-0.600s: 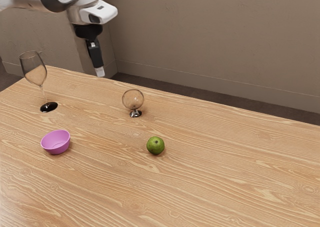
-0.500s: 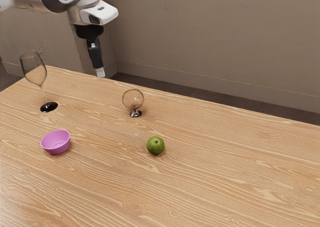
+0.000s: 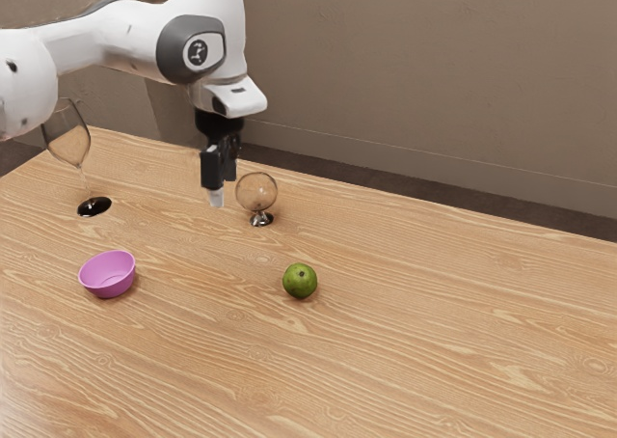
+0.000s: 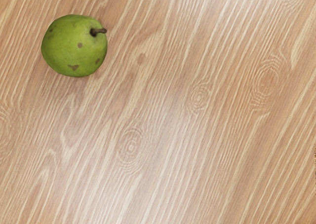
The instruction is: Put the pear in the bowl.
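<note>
Because the pear (image 3: 300, 281) sits on the worktop (image 3: 405, 351), well apart from the bowl (image 3: 108, 276), pickup likely comes 1st. Claw (image 3: 216, 199) hangs high nr round glass (image 3: 256, 193), prob. to clear it; nothing seen in grip, can't tell from here how far open.

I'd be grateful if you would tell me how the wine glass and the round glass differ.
The wine glass has a long, thin stem; the round glass has a short, stubby one. The wine glass is taller than the round glass. The wine glass has an elongated cup, the round glass a nearly ball-shaped one. Both are see-through and upright.
</note>
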Available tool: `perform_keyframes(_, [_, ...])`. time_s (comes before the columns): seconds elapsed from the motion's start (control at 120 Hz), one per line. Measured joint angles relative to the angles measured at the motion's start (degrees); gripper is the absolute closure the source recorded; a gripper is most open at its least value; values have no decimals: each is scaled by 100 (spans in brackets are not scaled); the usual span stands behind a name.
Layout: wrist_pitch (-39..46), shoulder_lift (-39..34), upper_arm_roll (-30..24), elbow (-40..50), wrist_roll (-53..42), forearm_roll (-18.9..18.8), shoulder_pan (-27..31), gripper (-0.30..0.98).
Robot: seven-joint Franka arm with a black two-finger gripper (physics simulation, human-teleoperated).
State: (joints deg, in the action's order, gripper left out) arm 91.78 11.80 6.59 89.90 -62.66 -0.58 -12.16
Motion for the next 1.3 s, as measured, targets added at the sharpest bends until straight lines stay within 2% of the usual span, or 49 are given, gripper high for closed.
perform_keyframes(0.075, [170, 195, -11, 40, -434, 110, -47, 0])
perform_keyframes(0.192, [790, 492, -16, 305, -1321, 551, 47, 0])
perform_keyframes(0.317, [1399, 790, -24, 360, -2153, 790, 73, 0])
perform_keyframes(0.633, [2234, 1851, -36, 345, -3895, 1781, 245, 0])
perform_keyframes(0.875, [2827, 2218, -47, 294, -4745, 2223, 216, 0])
perform_keyframes(1.108, [3110, 2448, -50, 298, -5297, 2423, 201, 0])
perform_keyframes(1.15, [3140, 2456, -52, 297, -5375, 2443, 199, 4])
perform_keyframes(1.225, [3184, 2462, -68, 298, -5503, 2473, 197, 22])
perform_keyframes(1.3, [3228, 2447, -77, 302, -5621, 2500, 204, 32])
